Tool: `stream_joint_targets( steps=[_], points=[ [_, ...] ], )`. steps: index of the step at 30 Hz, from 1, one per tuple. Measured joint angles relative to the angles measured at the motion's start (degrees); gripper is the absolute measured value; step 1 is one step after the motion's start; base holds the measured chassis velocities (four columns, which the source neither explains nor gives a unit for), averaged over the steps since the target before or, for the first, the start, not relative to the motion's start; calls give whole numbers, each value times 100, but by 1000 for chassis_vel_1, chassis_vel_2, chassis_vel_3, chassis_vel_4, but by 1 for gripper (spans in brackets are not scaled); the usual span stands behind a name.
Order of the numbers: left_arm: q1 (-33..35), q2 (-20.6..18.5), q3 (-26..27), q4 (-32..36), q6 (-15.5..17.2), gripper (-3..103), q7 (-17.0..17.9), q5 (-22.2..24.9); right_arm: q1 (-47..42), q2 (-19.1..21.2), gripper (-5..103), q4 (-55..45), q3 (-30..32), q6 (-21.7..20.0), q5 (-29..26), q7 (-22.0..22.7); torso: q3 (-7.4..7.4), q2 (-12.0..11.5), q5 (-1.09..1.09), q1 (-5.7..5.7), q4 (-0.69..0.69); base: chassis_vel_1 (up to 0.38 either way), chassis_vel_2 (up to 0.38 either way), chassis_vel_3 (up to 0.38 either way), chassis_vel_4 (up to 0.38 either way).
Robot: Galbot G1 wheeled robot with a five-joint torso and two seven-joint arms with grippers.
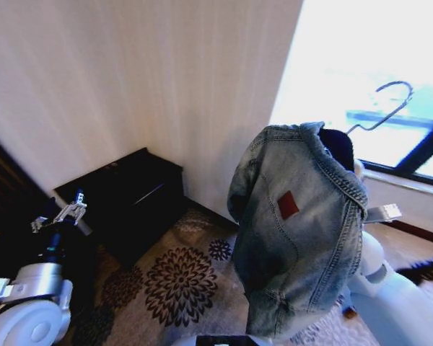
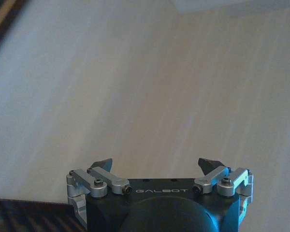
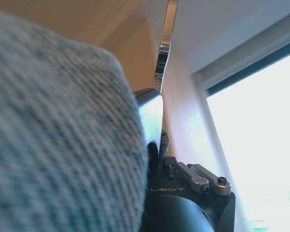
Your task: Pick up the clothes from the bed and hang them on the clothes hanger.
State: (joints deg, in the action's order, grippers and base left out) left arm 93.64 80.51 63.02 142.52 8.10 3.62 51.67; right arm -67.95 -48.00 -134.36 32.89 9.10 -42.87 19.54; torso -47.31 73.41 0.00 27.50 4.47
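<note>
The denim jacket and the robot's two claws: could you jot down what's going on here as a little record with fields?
garment: denim jacket, hanging on the clothes hanger, hook pointing up
held by: right gripper, at the hanger's neck
left gripper: open, empty, raised at the robot's left
backdrop: pale wall, window, patterned carpet

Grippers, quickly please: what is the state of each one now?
Left gripper: open, empty.
Right gripper: shut on the clothes hanger carrying the denim jacket.
</note>
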Motion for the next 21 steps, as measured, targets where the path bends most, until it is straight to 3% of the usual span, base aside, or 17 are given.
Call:
stream_joint_targets(
  steps=[9, 13, 21],
  points=[
    [-19, 26, -20, -13, -5, 100, -2, -5, -106, 7, 20, -45, 182, -488, 393, 438, 0, 0, 0, -1, 0, -114, -135, -124, -108],
    [-3, 9, 28, -7, -10, 100, -5, 2, -111, 67, 20, -75, 331, -1129, 543, 1043, 0, 0, 0, 0, 0, -124, -130, -126, -136],
    [-3, 53, -17, 10, -11, 100, -6, -8, -103, 96, 20, -46, 463, -1528, 555, 1627, 1, 0, 0, -1, 1, -133, -131, -126, -131]
  ],
)
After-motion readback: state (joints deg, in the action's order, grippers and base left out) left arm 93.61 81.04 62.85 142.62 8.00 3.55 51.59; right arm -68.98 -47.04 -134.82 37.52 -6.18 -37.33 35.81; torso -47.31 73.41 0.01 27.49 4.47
